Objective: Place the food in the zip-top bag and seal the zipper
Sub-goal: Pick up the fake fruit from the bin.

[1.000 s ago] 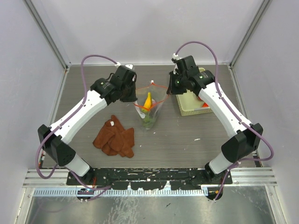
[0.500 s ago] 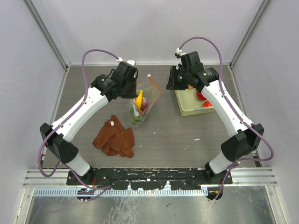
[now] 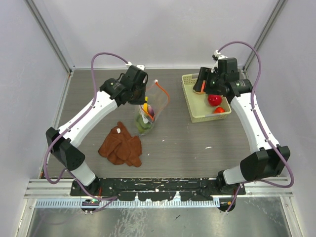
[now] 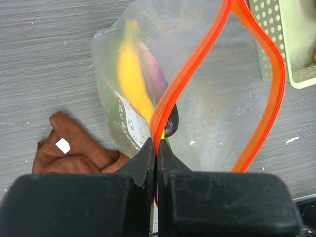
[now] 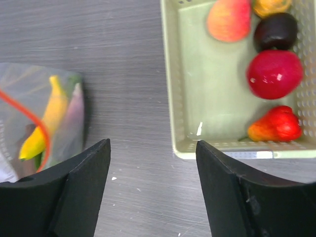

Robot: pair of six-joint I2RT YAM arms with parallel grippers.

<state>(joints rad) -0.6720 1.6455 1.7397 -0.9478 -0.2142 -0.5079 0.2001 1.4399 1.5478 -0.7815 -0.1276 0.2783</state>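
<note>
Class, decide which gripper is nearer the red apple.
Right. The right gripper hangs open over the basket's rim, near the red apple; the left gripper pinches the zipper, farther off.

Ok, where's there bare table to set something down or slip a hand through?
Widest bare table: the near middle, bordered by the rust-brown cloth, the zip-top bag and the pale green basket. A narrower lane runs between bag and basket. Crowded: the basket's outer half around the red apple, and around the bag pinched by the left gripper.
</note>
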